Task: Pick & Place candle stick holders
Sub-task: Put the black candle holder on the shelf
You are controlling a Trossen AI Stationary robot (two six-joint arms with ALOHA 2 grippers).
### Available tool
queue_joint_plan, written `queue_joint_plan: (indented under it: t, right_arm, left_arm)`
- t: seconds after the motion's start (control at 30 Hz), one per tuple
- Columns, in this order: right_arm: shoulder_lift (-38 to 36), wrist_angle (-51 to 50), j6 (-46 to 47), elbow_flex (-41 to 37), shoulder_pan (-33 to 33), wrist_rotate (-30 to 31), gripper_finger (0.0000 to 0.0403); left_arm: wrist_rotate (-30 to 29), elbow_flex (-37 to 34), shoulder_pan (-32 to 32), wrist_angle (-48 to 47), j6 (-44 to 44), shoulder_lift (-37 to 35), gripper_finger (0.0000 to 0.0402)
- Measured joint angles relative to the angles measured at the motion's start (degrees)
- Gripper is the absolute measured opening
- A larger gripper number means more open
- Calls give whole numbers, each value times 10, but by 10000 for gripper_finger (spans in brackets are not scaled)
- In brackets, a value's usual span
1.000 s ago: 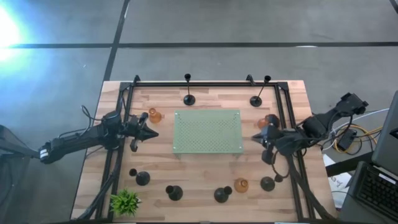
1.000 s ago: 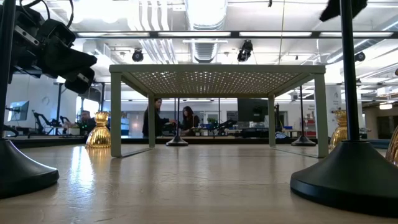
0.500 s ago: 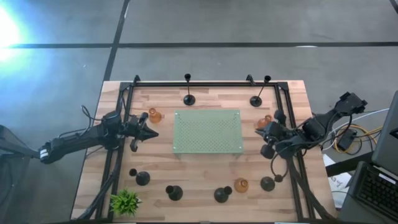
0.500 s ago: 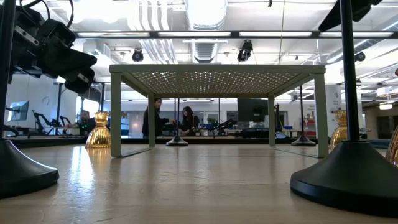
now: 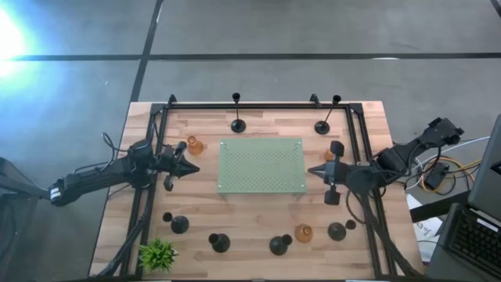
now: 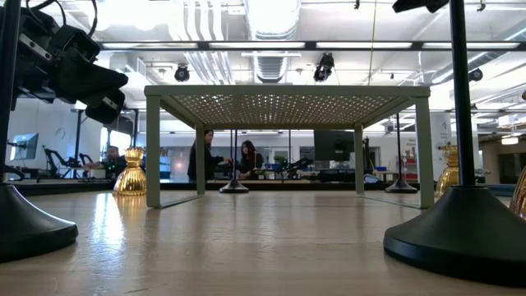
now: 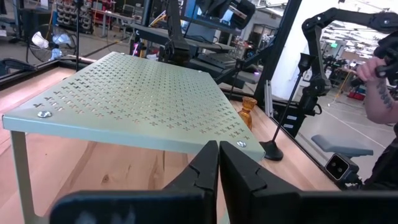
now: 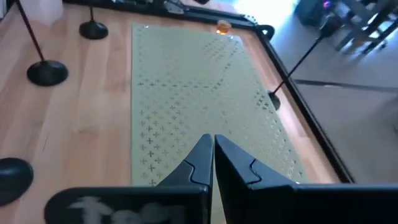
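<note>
Perforated pale green metal mat (image 5: 261, 164) stands on legs mid-desk (image 5: 258, 227). Left pincer (image 5: 191, 168) at its left edge and right pincer (image 5: 312, 171) at its right edge: both closed, empty. Black domed candle stick holders (image 5: 220, 243) and amber glass ones (image 5: 304, 233) ring the mat

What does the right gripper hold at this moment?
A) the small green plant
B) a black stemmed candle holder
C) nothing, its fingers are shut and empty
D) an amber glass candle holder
C: the right gripper shows its two dark fingers pressed together with nothing between them, poised at the edge of the pale green perforated stand.
</note>
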Motion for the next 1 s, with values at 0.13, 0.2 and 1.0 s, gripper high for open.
queue_joint_plan:
  t: [0.13, 0.2, 1.0]
  right_arm:
    - [-8, 2, 7, -2, -8, -50, 8]
    - [-9, 2, 4, -7, -8, -54, 8]
    - [-10, 13, 23, -13, -10, -13, 8]
  left_arm:
    - [0, 0, 0, 0, 0, 0, 16]
    - [0, 0, 0, 0, 0, 0, 17]
    - [-42, 0, 0, 9, -15, 0, 18]
